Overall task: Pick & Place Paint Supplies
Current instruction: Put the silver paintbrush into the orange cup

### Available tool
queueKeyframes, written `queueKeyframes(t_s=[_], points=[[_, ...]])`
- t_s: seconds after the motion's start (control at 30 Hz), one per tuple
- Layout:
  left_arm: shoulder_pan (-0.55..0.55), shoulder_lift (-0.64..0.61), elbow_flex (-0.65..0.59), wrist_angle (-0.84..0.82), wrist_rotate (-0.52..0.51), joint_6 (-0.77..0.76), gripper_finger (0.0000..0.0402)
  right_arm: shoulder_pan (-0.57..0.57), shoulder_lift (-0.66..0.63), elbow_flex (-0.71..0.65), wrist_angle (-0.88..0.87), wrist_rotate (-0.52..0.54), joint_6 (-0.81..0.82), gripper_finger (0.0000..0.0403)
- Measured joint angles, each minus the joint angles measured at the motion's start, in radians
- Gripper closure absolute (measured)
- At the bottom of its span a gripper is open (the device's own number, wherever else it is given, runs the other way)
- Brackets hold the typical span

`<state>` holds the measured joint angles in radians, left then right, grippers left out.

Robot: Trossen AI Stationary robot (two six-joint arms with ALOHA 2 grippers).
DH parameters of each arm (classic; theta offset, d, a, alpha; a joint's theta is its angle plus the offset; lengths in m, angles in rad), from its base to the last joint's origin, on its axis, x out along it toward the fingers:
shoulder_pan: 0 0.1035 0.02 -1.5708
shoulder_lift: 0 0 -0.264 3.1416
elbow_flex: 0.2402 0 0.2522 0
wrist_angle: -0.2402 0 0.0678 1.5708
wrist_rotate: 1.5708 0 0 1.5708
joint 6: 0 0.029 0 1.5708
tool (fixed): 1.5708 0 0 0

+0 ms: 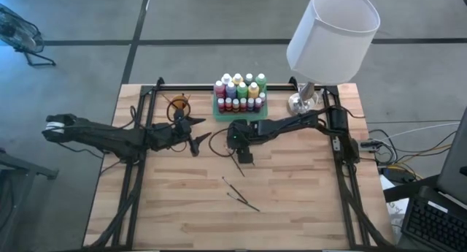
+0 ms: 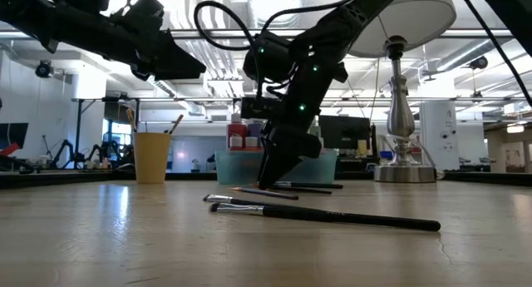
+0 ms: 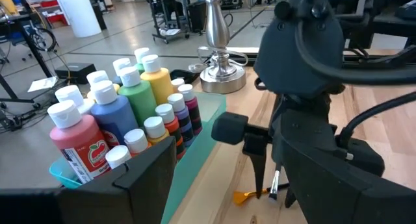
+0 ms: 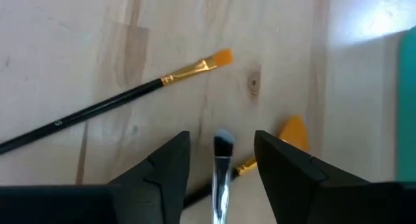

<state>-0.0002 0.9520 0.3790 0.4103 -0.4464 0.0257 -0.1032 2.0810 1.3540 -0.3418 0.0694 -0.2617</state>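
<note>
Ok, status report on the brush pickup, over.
Right gripper low at the table, fingers astride a silver-ferruled paintbrush, not clamped. Left gripper open, waiting near the orange cup. Orange-tipped brush lies alongside.

Right gripper [image 2: 278,172]: I see it pointing down at the table near the middle, tips just above or at the wood; I can't tell how wide the fingers stand.
Left arm [image 2: 108,29]: it hangs high at my upper left, well clear of the table.
Brushes: one long brush [image 2: 332,216] lies nearest me, a shorter one [image 2: 262,192] behind it, another [image 2: 303,187] by the gripper.
Cup [image 2: 151,156]: orange, upright at left, with sticks poking out.
Tray [image 2: 328,165]: pale green, behind the gripper, with a red bottle [image 2: 237,135] showing above it.
Lamp [image 2: 403,112]: silver stem, right of the tray.
</note>
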Motion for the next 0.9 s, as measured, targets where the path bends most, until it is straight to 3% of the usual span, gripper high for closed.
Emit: queueKeyframes(t_s=[0.3, 0.7, 0.9], points=[[-0.001, 0.0, 0.0, 0.0, 0.0, 0.0, 0.0119, 0.0, 0.022, 0.002, 0.011, 0.0, 0.007, 0.0274], [-0.001, 0.0, 0.0, 0.0, 0.0, 0.0, 0.0119, 0.003, 0.02, 0.002, 0.009, -0.006, 0.019, 0.0388], [-0.001, 0.0, 0.0, 0.0, 0.0, 0.0, 0.0119, 0.008, -0.008, -0.003, -0.009, 0.019, 0.023, 0.0393]])
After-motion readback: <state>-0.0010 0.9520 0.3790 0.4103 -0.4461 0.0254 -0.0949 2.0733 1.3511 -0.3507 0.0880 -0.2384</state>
